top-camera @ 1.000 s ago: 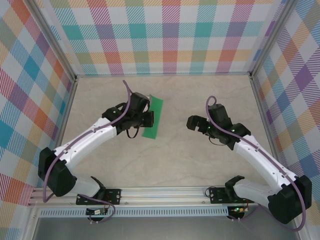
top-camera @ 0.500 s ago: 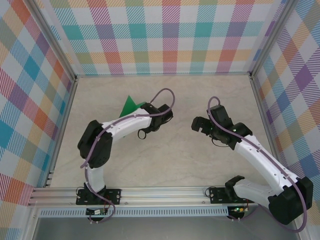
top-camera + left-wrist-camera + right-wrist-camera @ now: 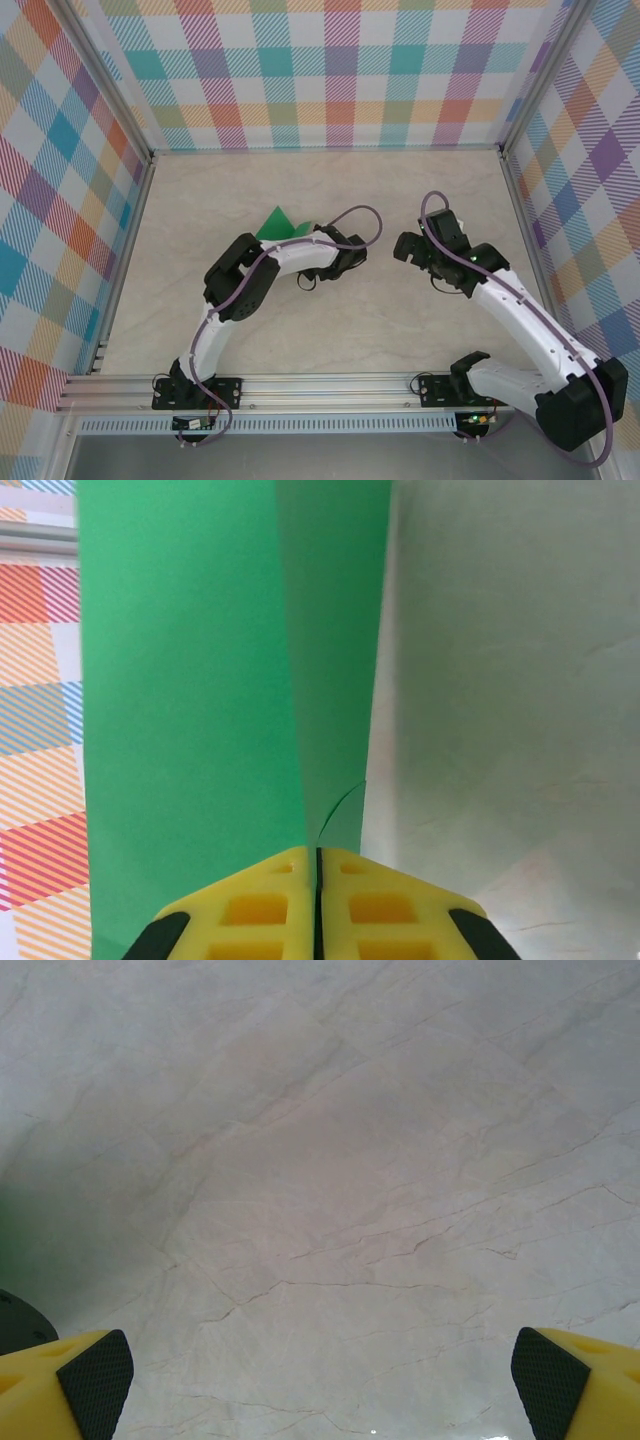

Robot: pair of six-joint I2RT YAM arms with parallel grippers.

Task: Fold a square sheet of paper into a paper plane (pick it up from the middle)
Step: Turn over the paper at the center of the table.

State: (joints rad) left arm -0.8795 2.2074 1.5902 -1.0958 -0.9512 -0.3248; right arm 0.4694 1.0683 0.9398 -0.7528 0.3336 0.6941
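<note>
**Spotter:** Left pincer (image 3: 318, 865) is clamped tight on the thin bright green creased paper sheet (image 3: 277, 222), left of centre, toward the far side.

**Operator:** What's the danger?

**Spotter:** You're pinching one edge; swing fast and it likely tears or slips. Right pincer (image 3: 322, 1370) gapes, well apart.

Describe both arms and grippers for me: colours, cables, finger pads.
The left arm and right arm have white shells with black joints and wrists. A purple cable runs along each. Black bases bolt to a silver rail. The left gripper and right gripper have yellow fingers with recessed pockets, tipped by black textured pads.
</note>
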